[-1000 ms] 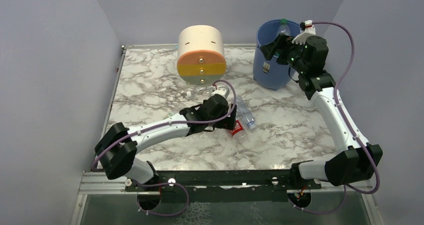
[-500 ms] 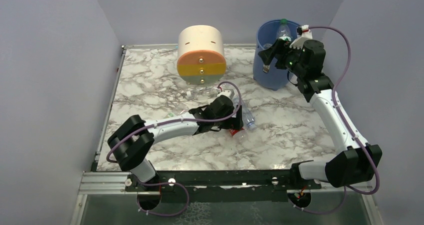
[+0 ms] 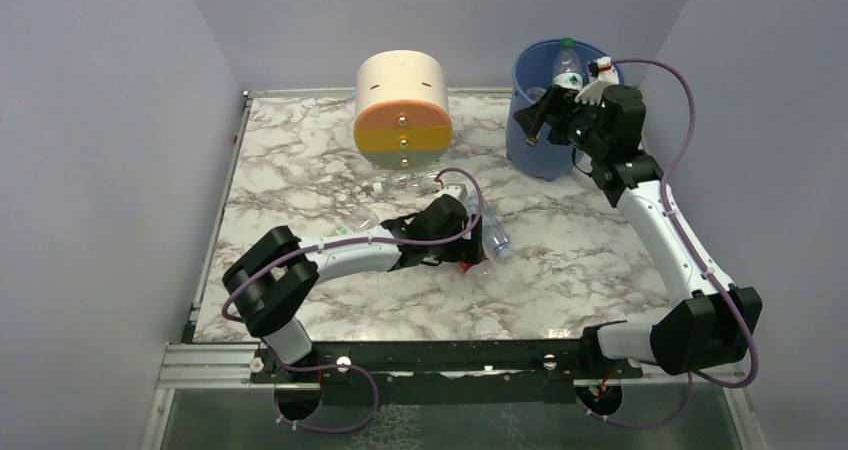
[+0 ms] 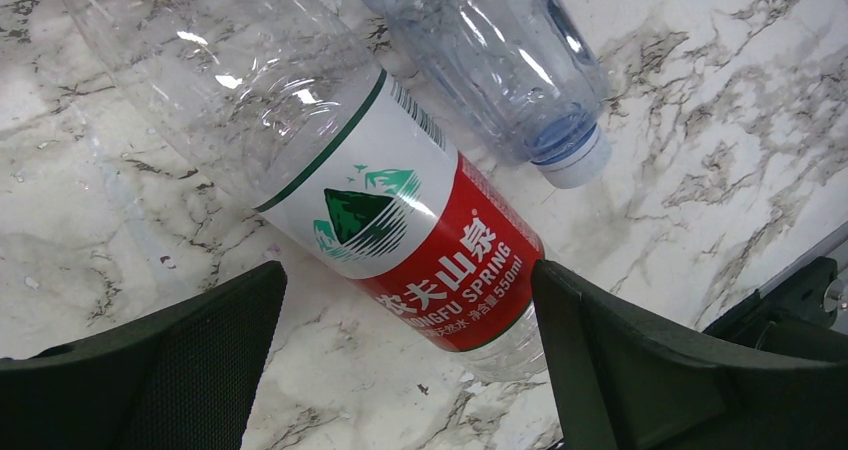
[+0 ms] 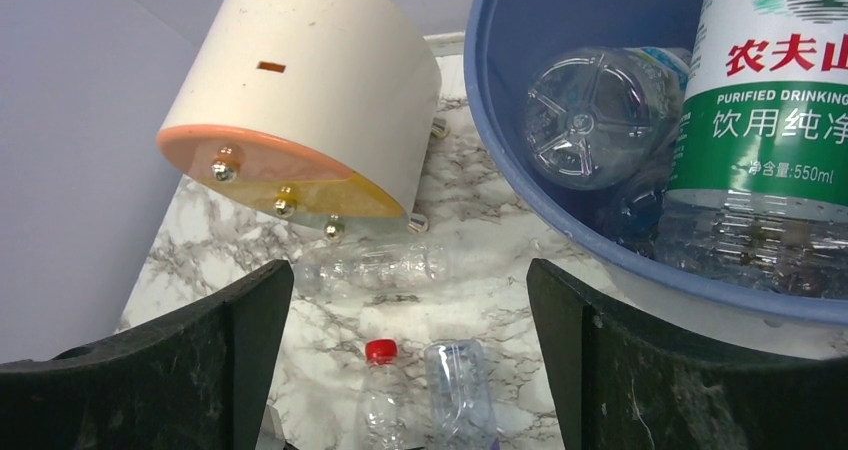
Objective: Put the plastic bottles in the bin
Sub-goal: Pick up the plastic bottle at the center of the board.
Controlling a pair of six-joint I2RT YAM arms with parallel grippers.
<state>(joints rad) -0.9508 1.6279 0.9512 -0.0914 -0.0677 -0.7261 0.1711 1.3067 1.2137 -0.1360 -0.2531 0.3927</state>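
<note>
One green-labelled bottle [image 3: 567,65] stands in the bin [image 3: 520,155], far right; my right claw [image 5: 408,266], open, is still at the bin. My left claw [image 4: 403,270], spread wide, has advanced to straddle the red-labelled bottle [image 4: 400,230] mid-table: next pickup.

- Red-and-white label of the lying clear bottle [image 4: 400,230]: "夫山泉", "ONGFU SPRING 550ml".
- Green label of the upright bottle [image 5: 770,120]: "农夫山", "PURIFIED DRINKING", "饮用纯净", "净含量:550ml".

The cream-and-orange round drawer unit [image 3: 403,110] blocks the far centre; bare white marble tabletop [image 3: 290,160] to its left gives passage. An upright green-labelled clear plastic bottle [image 3: 567,67] crowds the mouth of the tall blue plastic bin [image 3: 540,162].
</note>
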